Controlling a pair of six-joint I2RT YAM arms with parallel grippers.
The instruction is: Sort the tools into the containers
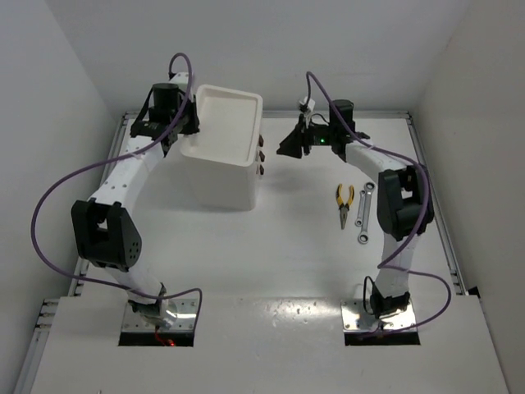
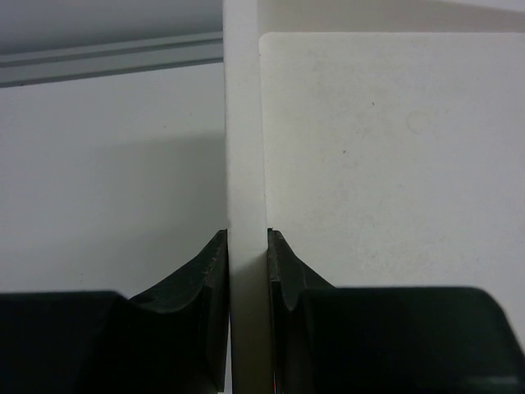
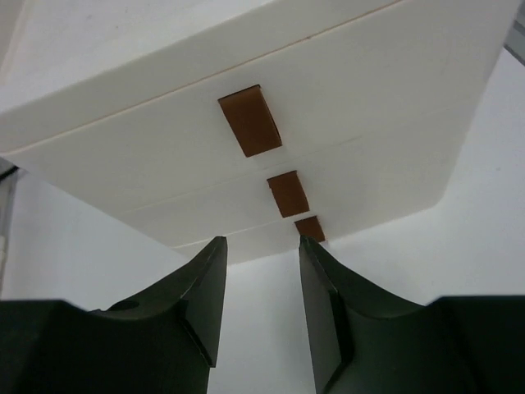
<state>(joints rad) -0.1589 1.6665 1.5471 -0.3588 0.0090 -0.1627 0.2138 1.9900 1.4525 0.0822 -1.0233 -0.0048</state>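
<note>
Container rim [image 2: 244, 123] pinched in left claw [image 2: 246, 242] | right claw [image 3: 261, 246] parted, empty, facing 3 drawer knobs [image 3: 251, 121], not touching

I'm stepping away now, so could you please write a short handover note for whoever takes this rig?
Left pincer: shut on the rim of the drawer unit.
Right pincer: open, facing the knobs, not touching.
Pliers and two wrenches lie unsorted on the table; screwdrivers not in view.
All three drawers look shut.
Left to do: open a drawer, put them away.

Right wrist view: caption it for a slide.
Open right end effector facing the drawer unit's three brown knobs.
</note>
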